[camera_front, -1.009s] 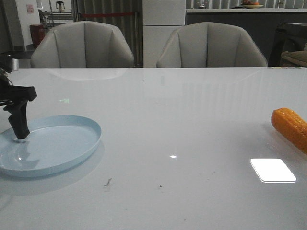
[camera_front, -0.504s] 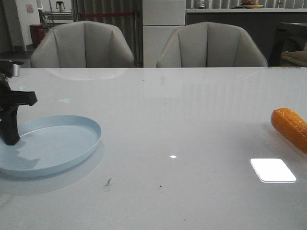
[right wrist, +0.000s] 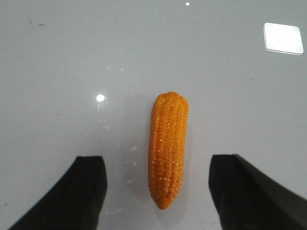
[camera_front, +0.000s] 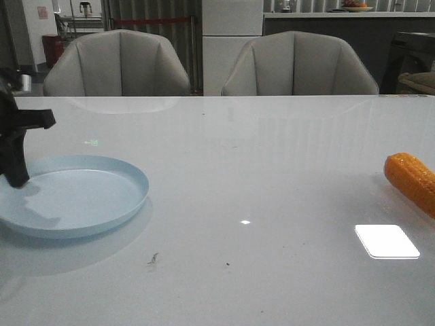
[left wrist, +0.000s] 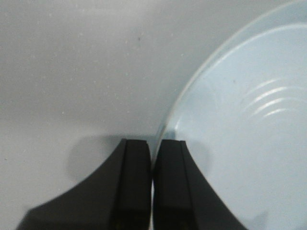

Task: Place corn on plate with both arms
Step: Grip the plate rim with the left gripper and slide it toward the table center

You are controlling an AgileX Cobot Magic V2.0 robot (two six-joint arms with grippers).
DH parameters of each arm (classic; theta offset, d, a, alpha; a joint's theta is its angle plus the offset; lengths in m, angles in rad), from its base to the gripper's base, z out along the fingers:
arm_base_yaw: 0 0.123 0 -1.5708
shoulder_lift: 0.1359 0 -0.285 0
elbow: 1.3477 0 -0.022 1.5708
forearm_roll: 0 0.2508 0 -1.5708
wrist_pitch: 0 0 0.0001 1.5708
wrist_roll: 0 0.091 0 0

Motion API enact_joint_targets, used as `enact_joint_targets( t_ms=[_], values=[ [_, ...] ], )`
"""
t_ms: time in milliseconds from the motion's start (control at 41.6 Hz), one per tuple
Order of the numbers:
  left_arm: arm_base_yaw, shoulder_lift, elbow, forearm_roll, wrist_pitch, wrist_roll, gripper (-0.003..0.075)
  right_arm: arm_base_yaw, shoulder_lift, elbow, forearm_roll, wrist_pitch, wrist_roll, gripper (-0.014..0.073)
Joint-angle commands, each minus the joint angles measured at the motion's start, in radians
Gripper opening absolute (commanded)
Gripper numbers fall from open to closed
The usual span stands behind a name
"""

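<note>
The glossy white table (camera_front: 272,156) fills the scene, with two grey upholstered chairs (camera_front: 115,64) along its far side. At the near left sits the round, shallow, pale blue plastic plate (camera_front: 81,197), and the black left gripper (left wrist: 152,184) has its fingers pressed together on the plate's left rim, the thin edge pinched between them. At the far right edge of the table lies the orange-yellow toy corn cob (right wrist: 168,148), well apart from the plate; its bumpy kernel rows run lengthwise from a blunt end to a tapered one, and it looks hard and slick. The black right gripper (right wrist: 158,191) hangs above it with its fingers spread wide on either side, the cob between them and untouched. The main risk seems to be the cob: being rounded and smooth, it could roll or squirt out if the fingers close off-centre or near the taper. The plate, held only by a thin rim, could also tilt or slip free if dragged, so the corn might land on its edge and roll off.
</note>
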Motion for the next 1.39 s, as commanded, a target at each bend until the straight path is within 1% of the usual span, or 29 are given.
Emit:
enact_joint_targets(
  t_ms=[0, 168, 360, 552, 697, 937, 1129, 1201, 1273, 1369],
  values=[
    [-0.003, -0.056, -0.099, -0.067, 0.050, 0.005, 0.0089, -0.008, -0.012, -0.034, 0.005, -0.058, -0.002, 0.0560],
    [-0.030, -0.056, -0.210, -0.180, 0.082, 0.021, 0.0089, -0.008, -0.012, -0.034, 0.005, -0.047, -0.002, 0.0560],
    [-0.122, -0.054, -0.286, -0.209, 0.082, 0.021, 0.0089, -0.008, -0.012, -0.034, 0.005, -0.040, -0.002, 0.0560],
    [-0.229, -0.046, -0.298, -0.233, 0.051, 0.017, 0.0089, -0.008, -0.012, -0.034, 0.015, -0.040, -0.002, 0.0560],
    [-0.284, -0.015, -0.298, -0.231, 0.047, -0.008, 0.0089, -0.008, -0.012, -0.034, 0.043, -0.040, -0.002, 0.0560],
    [-0.305, 0.046, -0.298, -0.222, 0.035, -0.011, 0.0089, -0.008, -0.012, -0.034, 0.053, -0.029, -0.002, 0.0560],
    [-0.305, 0.107, -0.298, -0.222, 0.073, -0.010, 0.0092, -0.008, -0.012, -0.034, 0.053, -0.026, -0.002, 0.0560],
    [-0.305, 0.127, -0.298, -0.228, 0.096, -0.004, 0.0121, -0.008, -0.012, -0.034, 0.053, -0.026, -0.002, 0.0560],
    [-0.306, 0.132, -0.298, -0.229, 0.101, 0.005, 0.0176, -0.008, -0.012, -0.034, 0.053, -0.026, -0.002, 0.0560],
    [-0.307, 0.132, -0.301, -0.229, 0.101, 0.023, 0.0281, -0.008, -0.012, -0.034, 0.053, -0.026, -0.002, 0.0560]
  ],
)
